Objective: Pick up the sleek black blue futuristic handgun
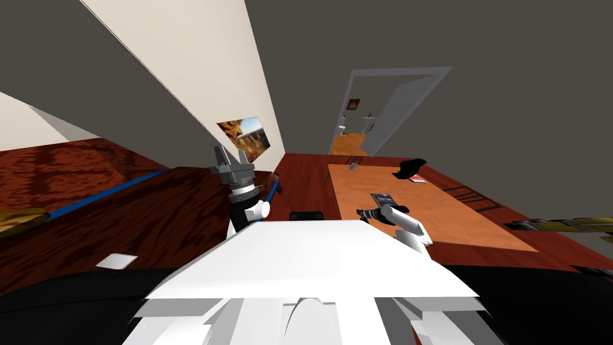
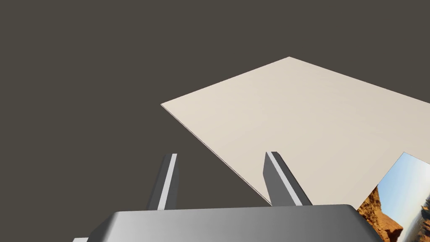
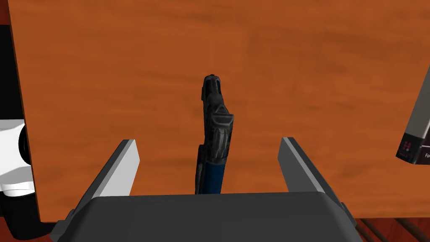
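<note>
The handgun [image 3: 215, 134] is black with a blue rear part and rests on the orange-brown table [image 3: 105, 63], its muzzle pointing away from my right hand. My right gripper [image 3: 208, 142] is open around it, one finger on each side with a wide gap to the gun. In the head view the right gripper [image 1: 372, 214] hovers low over the near left part of the table [image 1: 467, 221]. My left gripper [image 1: 230, 157] is raised to my left, and its fingers [image 2: 170, 176] stand open with nothing between them.
A dark box [image 3: 415, 134] lies on the table close beside the right gripper; the same box [image 1: 383, 199] sits just beyond it in the head view. Farther along are a black object [image 1: 410, 168] and a red item [image 1: 418, 178]. An open doorway [image 1: 383, 114] lies beyond.
</note>
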Tool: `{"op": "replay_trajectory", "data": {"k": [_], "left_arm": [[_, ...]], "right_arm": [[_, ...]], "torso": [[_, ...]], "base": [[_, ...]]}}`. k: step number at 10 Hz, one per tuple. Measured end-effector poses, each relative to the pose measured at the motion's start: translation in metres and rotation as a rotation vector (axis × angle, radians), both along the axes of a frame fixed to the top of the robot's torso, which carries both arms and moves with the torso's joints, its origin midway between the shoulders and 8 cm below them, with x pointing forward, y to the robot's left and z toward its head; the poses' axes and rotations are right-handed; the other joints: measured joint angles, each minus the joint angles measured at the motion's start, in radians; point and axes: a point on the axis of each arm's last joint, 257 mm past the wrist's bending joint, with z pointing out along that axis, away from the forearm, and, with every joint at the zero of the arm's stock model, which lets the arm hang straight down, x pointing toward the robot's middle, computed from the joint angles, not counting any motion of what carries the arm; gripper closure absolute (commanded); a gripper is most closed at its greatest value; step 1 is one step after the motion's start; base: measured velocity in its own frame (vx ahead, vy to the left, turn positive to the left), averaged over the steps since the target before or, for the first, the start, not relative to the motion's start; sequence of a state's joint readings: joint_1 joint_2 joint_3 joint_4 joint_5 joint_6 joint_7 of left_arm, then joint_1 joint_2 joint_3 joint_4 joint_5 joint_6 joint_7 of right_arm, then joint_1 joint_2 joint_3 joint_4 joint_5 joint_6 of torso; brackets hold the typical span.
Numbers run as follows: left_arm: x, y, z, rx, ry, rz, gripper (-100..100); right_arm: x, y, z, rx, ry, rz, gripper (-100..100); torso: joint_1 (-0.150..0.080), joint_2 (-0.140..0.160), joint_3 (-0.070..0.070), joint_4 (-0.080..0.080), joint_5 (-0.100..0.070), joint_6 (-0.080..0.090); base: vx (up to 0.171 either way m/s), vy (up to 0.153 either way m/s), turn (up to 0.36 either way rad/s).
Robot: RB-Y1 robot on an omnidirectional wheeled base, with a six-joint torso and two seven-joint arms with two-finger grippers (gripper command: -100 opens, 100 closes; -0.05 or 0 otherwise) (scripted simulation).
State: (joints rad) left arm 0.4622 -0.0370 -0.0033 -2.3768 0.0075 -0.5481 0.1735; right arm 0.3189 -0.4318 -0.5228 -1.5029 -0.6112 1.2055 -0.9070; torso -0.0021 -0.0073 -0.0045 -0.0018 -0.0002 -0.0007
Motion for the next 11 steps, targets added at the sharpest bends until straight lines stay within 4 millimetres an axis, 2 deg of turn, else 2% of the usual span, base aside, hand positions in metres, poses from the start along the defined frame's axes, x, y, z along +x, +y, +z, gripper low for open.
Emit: {"op": "replay_trajectory", "data": {"k": [1, 6, 7, 8, 11], "left_arm": [[0.000, 0.000, 0.000, 0.000, 0.000, 0.000, 0], [0.000, 0.000, 0.000, 0.000, 0.000, 0.000, 0], [0.000, 0.000, 0.000, 0.000, 0.000, 0.000, 0], [0.000, 0.000, 0.000, 0.000, 0.000, 0.000, 0], [0.000, 0.000, 0.000, 0.000, 0.000, 0.000, 0]], "right_arm": [[-0.016, -0.005, -0.005, 0.021, 0.039, -0.019, -100], [-0.070, -0.001, -0.014, 0.086, 0.178, -0.075, -100], [-0.071, -0.001, -0.014, 0.089, 0.182, -0.076, 0], [-0.071, -0.001, -0.014, 0.088, 0.182, -0.076, -100], [-0.073, 0.002, -0.032, 0.088, 0.181, -0.073, -100]], "torso": [[-0.001, -0.001, 0.000, 0.000, 0.000, 0.000], [0.000, 0.002, 0.001, 0.000, 0.000, 0.000], [0.000, 0.004, 0.002, 0.001, 0.000, 0.000], [0.000, 0.006, 0.003, 0.001, 0.000, 0.000], [-0.001, 0.006, 0.004, 0.001, 0.000, 0.000]], "base": [[0.092, -0.004, -0.029], [0.077, 0.006, -0.038], [0.006, 0.001, 0.002], [0.009, -0.009, -0.022], [0.015, -0.012, -0.012]]}}
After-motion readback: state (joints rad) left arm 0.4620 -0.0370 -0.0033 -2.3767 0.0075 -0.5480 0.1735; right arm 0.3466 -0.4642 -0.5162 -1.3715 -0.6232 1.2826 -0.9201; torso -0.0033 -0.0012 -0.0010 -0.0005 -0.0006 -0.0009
